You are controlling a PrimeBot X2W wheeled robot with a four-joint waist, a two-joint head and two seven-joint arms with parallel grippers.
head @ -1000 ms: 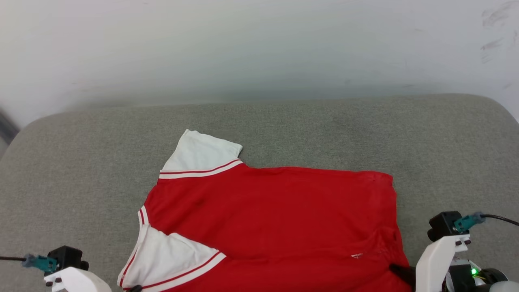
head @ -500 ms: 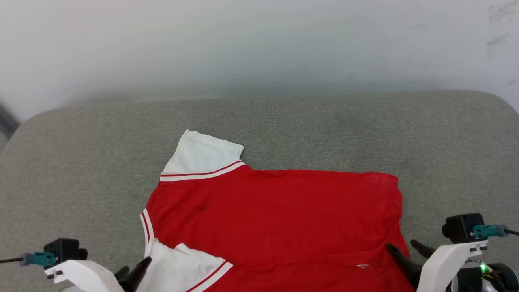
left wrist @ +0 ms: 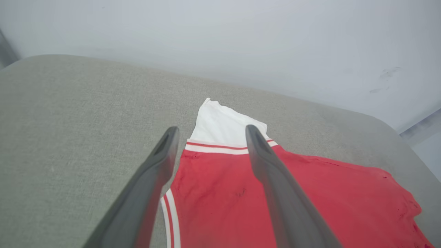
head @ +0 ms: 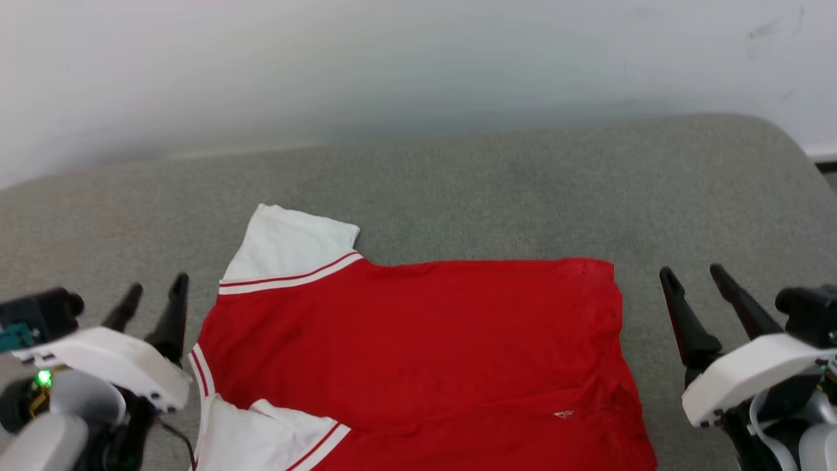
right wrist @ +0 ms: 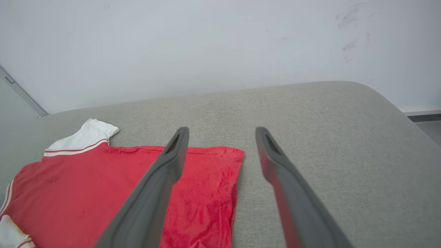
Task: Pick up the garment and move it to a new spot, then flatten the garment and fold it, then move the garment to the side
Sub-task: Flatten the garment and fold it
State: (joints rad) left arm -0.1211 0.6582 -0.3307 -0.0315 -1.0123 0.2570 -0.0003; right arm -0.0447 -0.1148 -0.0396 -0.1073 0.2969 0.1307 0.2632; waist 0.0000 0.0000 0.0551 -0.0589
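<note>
The garment [head: 418, 340] is a red jersey with white short sleeves and red-white striped trim, lying flat on the grey cushion [head: 458, 183], plain side up. One white sleeve [head: 288, 245] points toward the wall; the other lies at the near left. My left gripper [head: 153, 288] hovers open just left of the collar side, holding nothing. My right gripper [head: 693, 271] hovers open just right of the hem edge, also empty. In the left wrist view the garment [left wrist: 241, 193] lies below the open fingers [left wrist: 265, 162]. The right wrist view shows the garment's hem corner [right wrist: 206, 179] between the open fingers [right wrist: 172, 162].
A white wall [head: 392, 65] rises behind the cushion. Bare grey cushion surrounds the garment at the back and on both sides. The cushion's rounded right edge [head: 804, 163] drops toward the floor.
Both grippers have opened and let go of the garment's near corners, then lifted and drawn apart to its sides. The head view has shifted, so the whole scene sits differently.
</note>
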